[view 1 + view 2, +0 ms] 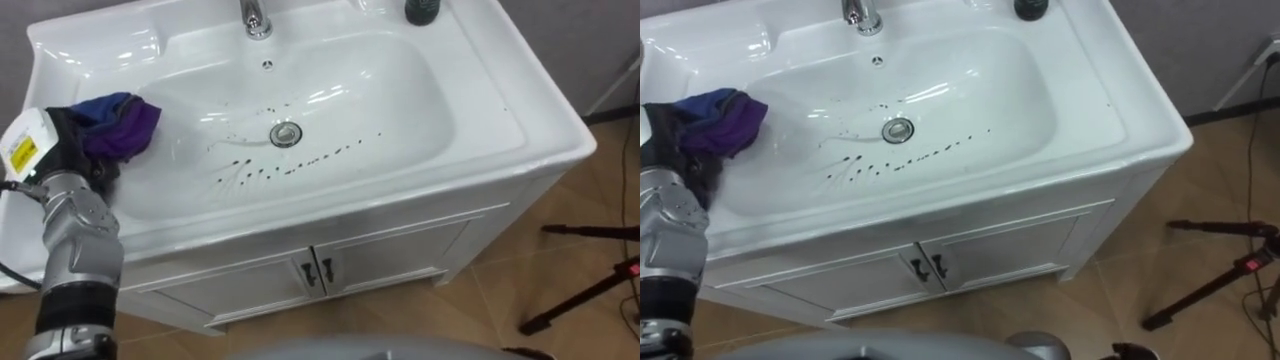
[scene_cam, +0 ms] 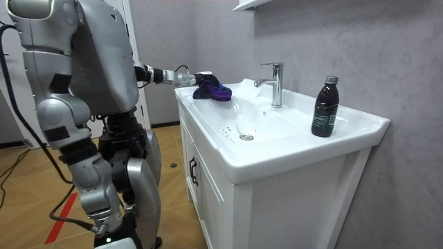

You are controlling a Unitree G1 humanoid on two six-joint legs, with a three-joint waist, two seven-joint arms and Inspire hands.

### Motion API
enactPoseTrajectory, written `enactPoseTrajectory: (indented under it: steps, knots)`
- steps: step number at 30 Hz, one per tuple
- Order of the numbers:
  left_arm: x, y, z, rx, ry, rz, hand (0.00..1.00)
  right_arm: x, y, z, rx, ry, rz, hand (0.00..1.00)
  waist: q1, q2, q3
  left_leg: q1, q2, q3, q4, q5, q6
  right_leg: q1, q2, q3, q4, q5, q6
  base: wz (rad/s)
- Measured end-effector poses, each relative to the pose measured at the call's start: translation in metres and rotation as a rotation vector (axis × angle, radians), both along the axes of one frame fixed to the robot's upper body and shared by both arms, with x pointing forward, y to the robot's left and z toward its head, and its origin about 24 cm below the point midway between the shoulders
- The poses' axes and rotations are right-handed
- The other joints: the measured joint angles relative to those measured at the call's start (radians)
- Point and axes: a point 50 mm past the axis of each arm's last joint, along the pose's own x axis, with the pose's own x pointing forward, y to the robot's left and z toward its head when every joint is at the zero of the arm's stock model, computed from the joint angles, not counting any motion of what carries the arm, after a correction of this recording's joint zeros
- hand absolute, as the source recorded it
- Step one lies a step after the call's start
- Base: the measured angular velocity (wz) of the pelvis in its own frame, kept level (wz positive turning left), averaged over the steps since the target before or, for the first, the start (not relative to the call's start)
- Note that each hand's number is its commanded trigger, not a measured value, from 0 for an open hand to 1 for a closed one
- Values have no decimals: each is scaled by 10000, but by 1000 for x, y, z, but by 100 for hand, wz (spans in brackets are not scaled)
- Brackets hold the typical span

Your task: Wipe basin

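Observation:
The white basin has dark specks spread in front of its drain. A bunched purple and blue cloth rests on the basin's left slope, just inside the rim. My left hand is curled on the cloth's left end, with the forearm coming up from the lower left. In the room view the same cloth lies at the basin's far corner, with my left arm stretched out to it. I stand at the cabinet's front. My right hand hangs low at my side.
A chrome faucet stands behind the bowl. A dark bottle stands on the back right of the counter. Below are the white cabinet doors. Black stand legs lie on the wooden floor to the right.

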Motion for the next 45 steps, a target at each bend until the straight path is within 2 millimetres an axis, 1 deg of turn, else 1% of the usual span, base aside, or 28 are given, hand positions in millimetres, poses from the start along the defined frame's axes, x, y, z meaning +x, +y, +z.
enactPoseTrajectory:
  steps: [1,2,6,10,13,16,23,27,29,31,38,43,44,45]
  knots:
    - [2,-6,0,-43,-181,-252,100,1,2,-1,72,-123,-159,0,12,-35,23,-19,-2,-45,1,0,0,43,-2,-48,-86,2,-3,16]
    - [2,-9,1,-60,-250,-350,100,1,4,-1,90,-173,-184,0,14,-42,27,-31,-1,-55,5,0,0,69,2,-63,-143,8,-9,12]
    - [5,-30,1,-107,-416,-1373,100,1,6,-2,44,-320,-164,0,-16,-25,17,-43,0,-72,18,0,0,59,1,-105,-190,10,-10,2]
    - [8,-53,-5,-362,-347,-2276,100,4,9,-3,142,-522,-95,0,-102,-57,38,-90,7,-35,17,0,0,23,16,-34,-178,12,-10,-5]
    - [10,-62,-6,-412,-398,-2735,100,5,10,-3,174,-632,-52,0,-256,-61,42,-89,11,-24,17,0,0,11,23,-7,-179,13,-11,-4]
    - [11,-67,-6,-435,-502,-3082,100,5,10,-3,236,-645,-8,0,-312,-55,43,-55,15,-3,16,0,0,12,40,75,-183,13,-12,-8]
    - [12,-68,-5,-347,-554,-3236,100,5,9,-3,293,-661,49,0,-337,-32,49,-33,14,54,10,0,0,39,51,136,-260,20,-20,-2]
    - [12,-69,-5,-79,-510,-3345,100,5,7,-2,292,-644,59,0,-330,17,80,1,19,164,2,0,-1,67,52,173,-272,21,-21,-2]
    - [12,-68,-4,76,-488,-3391,100,3,7,-3,289,-550,47,0,-331,19,83,38,20,196,1,0,0,94,57,217,-277,21,-21,-5]
    - [12,-69,-4,595,-438,-3589,100,2,6,-3,244,-418,208,0,-345,9,88,60,21,202,-8,0,0,113,57,254,-273,21,-21,0]
    - [7,-66,-17,1782,492,-3843,100,1,7,-3,221,-327,411,0,-328,-72,133,136,23,307,-22,0,0,98,77,395,-235,20,-21,-5]
    - [0,-62,-28,2338,1326,-3955,100,-6,8,-4,416,-130,386,0,-360,-160,70,178,29,336,-22,0,-1,121,96,466,-233,21,-21,-3]
    - [-1,-61,-30,2399,1429,-3980,100,-7,9,-4,425,-126,388,0,-362,-165,68,178,31,362,-22,0,-1,115,99,461,-232,22,-22,-6]
    - [-3,-59,-33,2578,1715,-4014,100,-8,9,-4,395,-23,526,0,-367,-153,49,180,39,457,-21,0,-1,105,104,488,-226,22,-23,-9]
